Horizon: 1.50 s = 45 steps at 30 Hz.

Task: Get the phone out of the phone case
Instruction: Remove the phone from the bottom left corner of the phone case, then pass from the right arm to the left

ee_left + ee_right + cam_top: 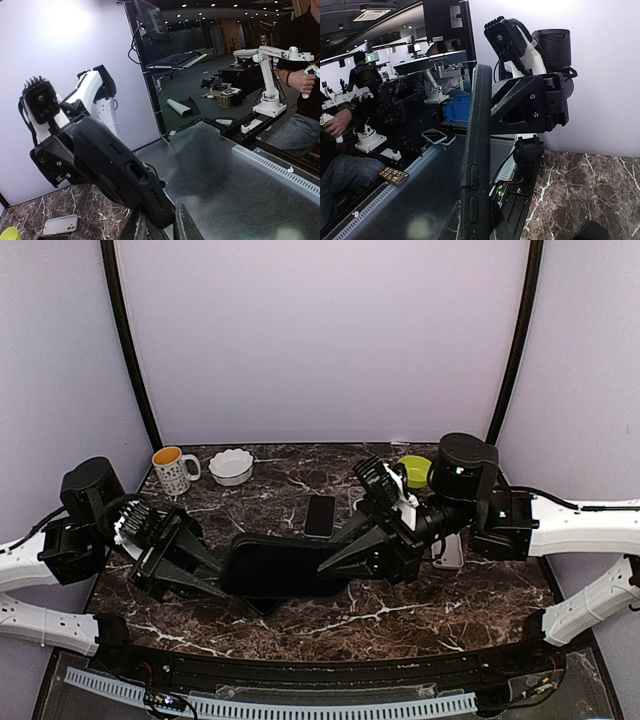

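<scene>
Grip on both ends, folks. Left gripper (222, 578) has its fingers clamped on the left short end of the phone case (275, 565). From its own wrist camera, the case's corner sits pinched between the two fingers (186, 227). Right gripper (335, 568) is closed down tight on the opposite end, and its wrist view shows the case edge-on, running straight up out of the jaws.

So the case is strung between the two arms. Its long axis runs left to right along the line joining them, broad face up toward the overhead camera. Going by the shadow beneath, I judge it hangs clear of the table (420, 615), over the near middle. Neither arm is nearer: each is touching it, one per end. That's what the next move turns on. I'd expect one end to hold firm while the other bends or peels the rim away.

Is the phone inside? Can't tell; the visible face is plain dark. Just behind the case a dark slab (320, 515) lies flat on the marble, phone-shaped and apart from both grippers. I can't say what it is.
</scene>
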Available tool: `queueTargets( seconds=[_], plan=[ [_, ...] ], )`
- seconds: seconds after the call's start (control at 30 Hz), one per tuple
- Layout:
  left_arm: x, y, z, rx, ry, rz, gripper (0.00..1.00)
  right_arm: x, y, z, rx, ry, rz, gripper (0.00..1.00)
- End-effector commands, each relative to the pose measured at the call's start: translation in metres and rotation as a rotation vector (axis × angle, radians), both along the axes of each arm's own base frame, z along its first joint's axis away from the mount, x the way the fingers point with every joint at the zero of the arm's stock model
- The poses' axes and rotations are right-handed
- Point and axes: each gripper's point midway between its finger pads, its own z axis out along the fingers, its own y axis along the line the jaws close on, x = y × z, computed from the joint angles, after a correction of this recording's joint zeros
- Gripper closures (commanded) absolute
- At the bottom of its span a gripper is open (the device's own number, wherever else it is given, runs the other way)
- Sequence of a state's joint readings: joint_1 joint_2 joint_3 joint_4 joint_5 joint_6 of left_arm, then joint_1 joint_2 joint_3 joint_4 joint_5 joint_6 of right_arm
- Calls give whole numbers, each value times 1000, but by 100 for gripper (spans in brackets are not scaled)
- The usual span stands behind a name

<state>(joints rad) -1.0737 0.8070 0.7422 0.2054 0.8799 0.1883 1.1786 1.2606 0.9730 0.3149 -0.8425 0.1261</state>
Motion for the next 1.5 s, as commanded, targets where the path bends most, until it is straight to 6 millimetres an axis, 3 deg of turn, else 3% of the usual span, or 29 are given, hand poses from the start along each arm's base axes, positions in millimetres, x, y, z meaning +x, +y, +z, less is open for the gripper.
queueTargets(
  seconds=[0.0, 0.5, 0.77, 0.9, 1.07, 1.3, 1.47],
  plan=[
    [1, -4, -2, 26, -12, -7, 85, -18, 1, 6, 0, -26, 127, 100],
    [0, -5, -13, 76, -41, -21, 91, -26, 10, -10, -127, 27, 259, 100],
    [7, -5, -15, 82, -47, 26, 89, -19, 12, -12, -127, -2, 199, 100],
    [11, -4, -15, 86, -39, 65, 79, -8, 11, -11, -113, -45, 122, 100],
    [16, 0, -26, 136, -12, 116, 57, 12, 1, -8, -104, -82, 1, 100],
    [30, 9, -50, 156, 38, 243, 48, 47, -26, -23, -152, -139, -251, 100],
    [52, 18, -49, 97, 57, 410, 42, 83, -47, -34, -163, -196, -520, 100]
  ],
)
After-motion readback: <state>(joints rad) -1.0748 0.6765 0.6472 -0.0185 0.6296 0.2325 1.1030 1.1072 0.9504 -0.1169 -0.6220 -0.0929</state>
